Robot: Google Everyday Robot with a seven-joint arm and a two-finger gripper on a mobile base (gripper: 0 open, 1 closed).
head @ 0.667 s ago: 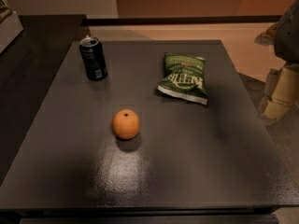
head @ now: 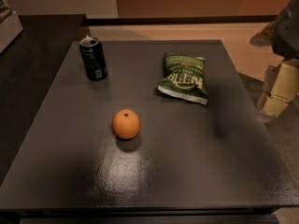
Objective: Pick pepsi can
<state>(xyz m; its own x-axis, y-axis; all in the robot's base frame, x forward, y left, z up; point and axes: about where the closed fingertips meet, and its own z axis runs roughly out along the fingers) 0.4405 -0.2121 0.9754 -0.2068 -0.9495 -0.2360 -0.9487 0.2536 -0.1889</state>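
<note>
The pepsi can (head: 93, 59) is standing upright in the upper left of the frame, near the far left corner of the dark desk (head: 196, 171), its long axis vertical. The tool (head: 279, 87) is hanging at the right edge of the frame, off the desk's right side, so the can is lying well apart from it, across the desk to the left. The tool is spread open. A green chip bag (head: 183, 78) is lying flat roughly between them, looking sealed. An orange (head: 126, 124) is sitting near the middle.
</note>
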